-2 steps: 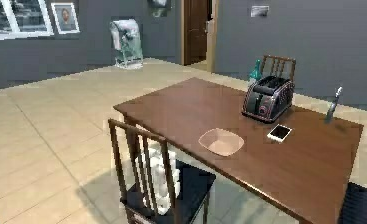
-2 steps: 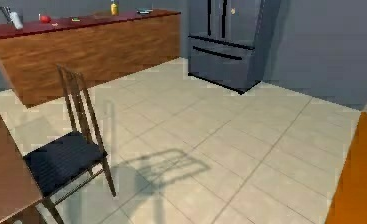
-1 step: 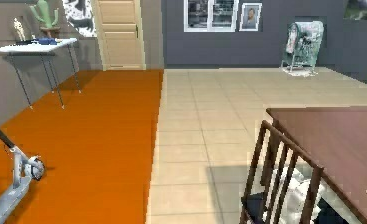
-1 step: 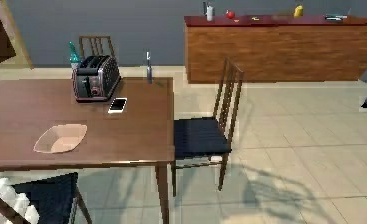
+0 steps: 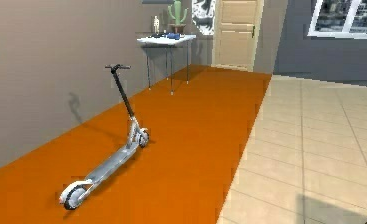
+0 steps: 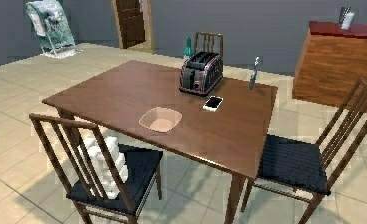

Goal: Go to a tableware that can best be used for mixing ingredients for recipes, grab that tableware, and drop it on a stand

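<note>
While the forward view is showing a scooter (image 5: 111,150) standing on the orange floor (image 5: 191,140), short of a small white tabletop (image 5: 166,41) by the wall, the arm side view is showing the bowl (image 6: 160,120) sitting upright on the brown tabletop (image 6: 111,95), near its front edge. A toaster (image 6: 201,72) and a phone (image 6: 213,102) are resting farther back, apart from the bowl. Whether the hand is released or clenched cannot be told.

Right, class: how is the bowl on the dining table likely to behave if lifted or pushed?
The bowl looks rigid, so it should probably keep its shape when lifted. It sits low and wide on the table, so tipping seems unlikely; pushed, it would likely slide across the smooth wood.
</note>
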